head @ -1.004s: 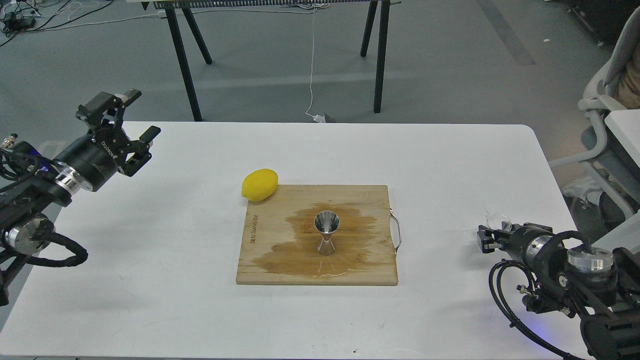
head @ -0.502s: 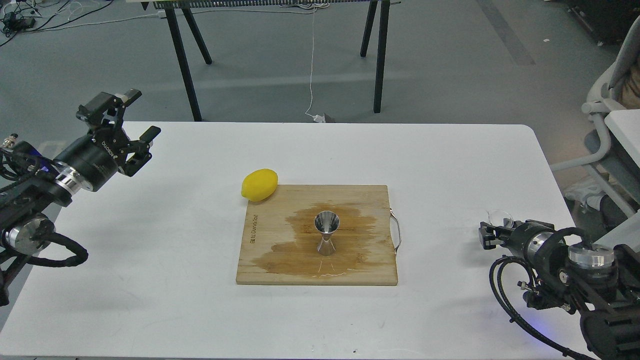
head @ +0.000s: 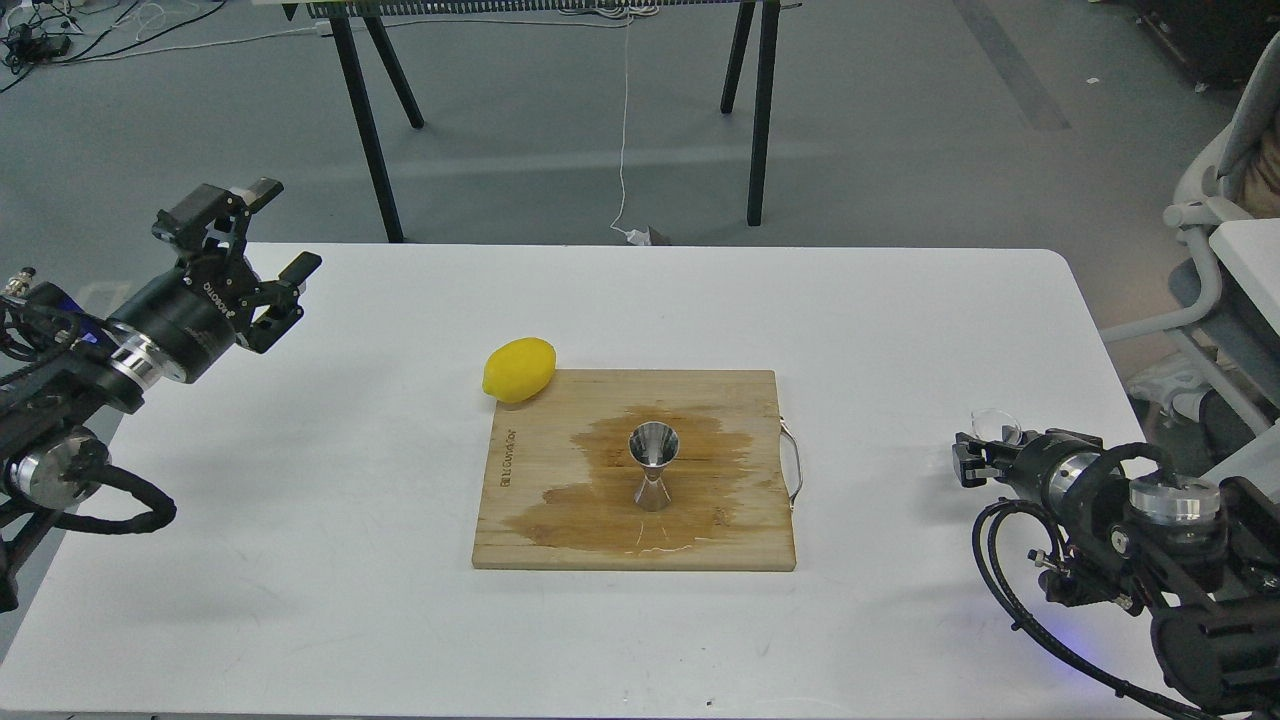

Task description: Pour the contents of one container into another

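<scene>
The small clear glass cup (head: 996,425) sits at the tip of the right gripper (head: 972,462), near the table's (head: 300,600) right edge and well to the right of the cutting board (head: 740,545). Its rim shows just above and behind the gripper's dark fingers, touching or nearly touching them; the fingers are seen small and end-on, so whether they are clamped on the cup or merely beside it cannot be told. The cup is almost see-through, and nothing can be made out inside it. It appears roughly upright with its mouth upward, though its spout's direction is too faint to read. The steel jigger (head: 653,466) stands upright near the middle of the cutting board, its long axis vertical, the wider open cone facing up and the narrow waist below; its bowl looks shiny, and any liquid in it cannot be judged. A dark wet stain (head: 600,500) spreads over the board around and in front of the jigger's foot. A yellow lemon (head: 519,369) lies on the table touching the board's far left corner. The left gripper (head: 268,228) hovers above the table's far left side, well apart from everything, with its two fingers spread wide and nothing between them.
</scene>
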{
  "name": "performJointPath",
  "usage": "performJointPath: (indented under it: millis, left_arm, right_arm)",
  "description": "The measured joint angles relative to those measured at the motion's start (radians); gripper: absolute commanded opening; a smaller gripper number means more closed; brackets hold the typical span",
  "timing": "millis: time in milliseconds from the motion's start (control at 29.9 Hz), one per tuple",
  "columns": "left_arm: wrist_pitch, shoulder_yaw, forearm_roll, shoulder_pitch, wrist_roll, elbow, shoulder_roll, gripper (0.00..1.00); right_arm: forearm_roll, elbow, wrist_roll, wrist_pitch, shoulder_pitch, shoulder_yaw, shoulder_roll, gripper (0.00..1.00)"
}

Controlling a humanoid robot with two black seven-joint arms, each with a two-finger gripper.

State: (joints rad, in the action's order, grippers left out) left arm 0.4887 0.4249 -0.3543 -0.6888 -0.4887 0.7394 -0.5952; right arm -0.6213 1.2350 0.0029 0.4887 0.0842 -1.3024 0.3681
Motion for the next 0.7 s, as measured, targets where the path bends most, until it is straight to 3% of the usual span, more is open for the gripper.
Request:
performJointPath:
  millis: [703]
  left_arm:
    - [0.000, 0.000, 0.000, 0.000, 0.000, 0.000, 0.001, 0.90]
  right_arm:
    - [0.003, -0.018, 0.003, 0.000, 0.002, 0.003, -0.003, 0.96]
